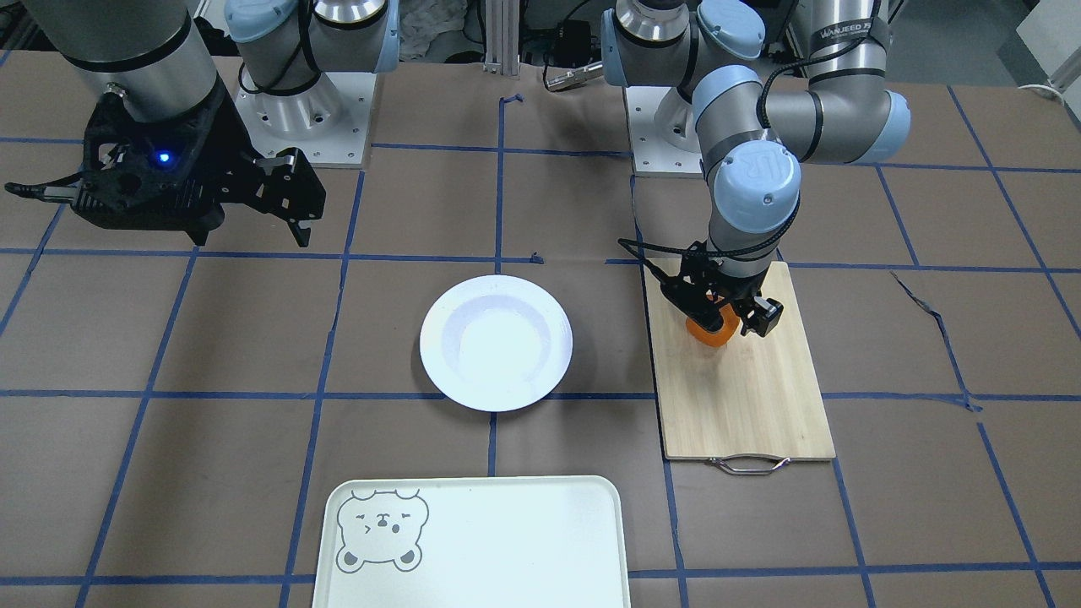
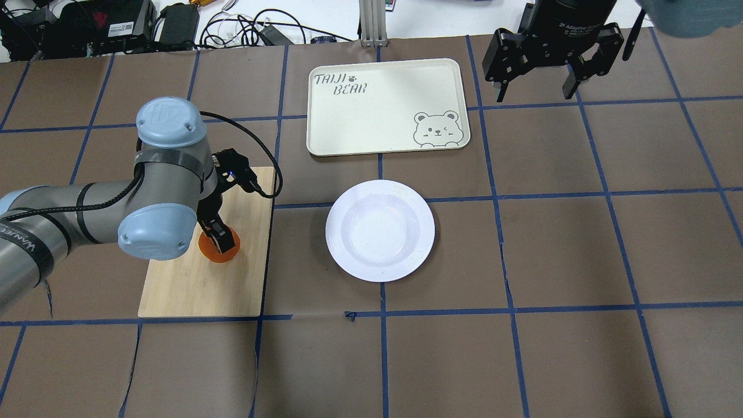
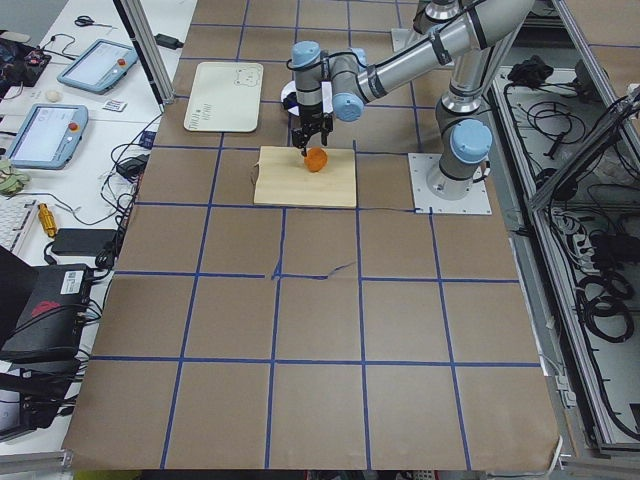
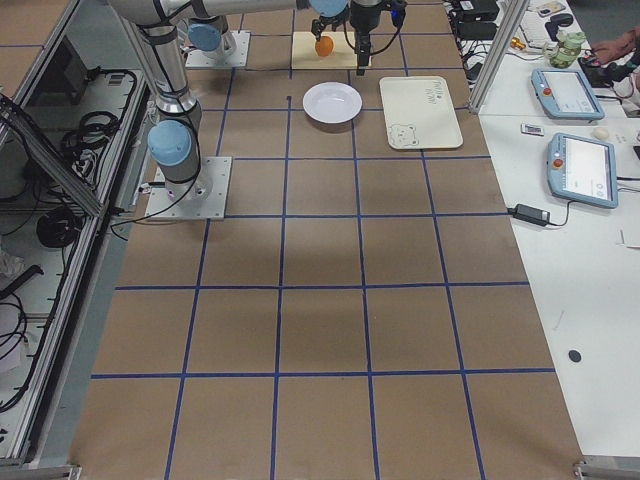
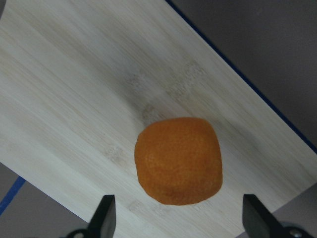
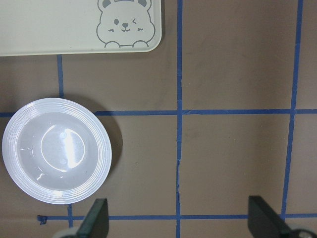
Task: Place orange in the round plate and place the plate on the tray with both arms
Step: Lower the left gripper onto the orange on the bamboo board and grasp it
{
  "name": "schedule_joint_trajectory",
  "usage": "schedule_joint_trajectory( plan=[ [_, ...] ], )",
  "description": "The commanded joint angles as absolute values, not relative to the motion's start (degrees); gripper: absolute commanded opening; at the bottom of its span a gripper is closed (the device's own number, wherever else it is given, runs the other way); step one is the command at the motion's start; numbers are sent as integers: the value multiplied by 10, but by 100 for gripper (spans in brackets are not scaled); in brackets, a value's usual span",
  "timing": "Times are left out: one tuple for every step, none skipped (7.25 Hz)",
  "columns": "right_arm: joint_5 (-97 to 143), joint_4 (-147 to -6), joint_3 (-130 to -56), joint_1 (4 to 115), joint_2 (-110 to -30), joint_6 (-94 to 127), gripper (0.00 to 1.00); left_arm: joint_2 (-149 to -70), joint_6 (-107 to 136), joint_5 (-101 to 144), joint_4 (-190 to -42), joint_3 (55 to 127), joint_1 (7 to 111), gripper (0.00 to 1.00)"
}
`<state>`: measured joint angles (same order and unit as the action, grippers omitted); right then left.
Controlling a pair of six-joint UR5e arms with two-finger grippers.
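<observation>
Brown paper-covered table w/ blue tape grid [image 2: 551,244]. Small round bright-orange fruit [image 2: 230,249] resting on bamboo cutting board [image 2: 197,290], below spread, non-touching fingers of black left gripper [image 1: 719,310]. Glossy white round deep plate [image 2: 342,232] mid-table, apart from pale cream-green rect. bear tray [image 2: 371,116]. Black right gripper [image 2: 535,93] raised above table, released.

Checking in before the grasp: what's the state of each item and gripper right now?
orange: resting on the cutting board, not gripped.
round plate: empty, flat on the table.
tray: empty.
cutting board: holds only the orange.
left gripper: open, above the orange.
right gripper: open, empty, raised above the table.
</observation>
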<state>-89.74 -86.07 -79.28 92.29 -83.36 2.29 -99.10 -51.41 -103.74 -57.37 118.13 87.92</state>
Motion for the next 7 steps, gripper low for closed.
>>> schedule_joint_trajectory(
  plan=[
    [-898, -860, -793, 923, -833, 22, 100, -1019, -522, -1040, -556, 1193, 878, 91],
    [-898, -860, -793, 923, -833, 23, 100, -1025, -521, -1037, -555, 1194, 878, 89],
    [-898, -860, -793, 923, -833, 23, 100, -1027, -521, -1040, -555, 1193, 878, 53],
    [-898, -860, -793, 923, -833, 23, 100, -1027, -517, -1040, -553, 1192, 878, 23],
    [-898, -860, -793, 923, -833, 23, 100, -1026, -508, -1036, -545, 1186, 878, 12],
    [-898, -860, -794, 923, -833, 23, 100, -1021, -473, -1034, -550, 1162, 881, 8],
    [-897, -860, -794, 923, -833, 23, 100, -1018, -401, -1009, -561, 1139, 891, 8]
  ],
)
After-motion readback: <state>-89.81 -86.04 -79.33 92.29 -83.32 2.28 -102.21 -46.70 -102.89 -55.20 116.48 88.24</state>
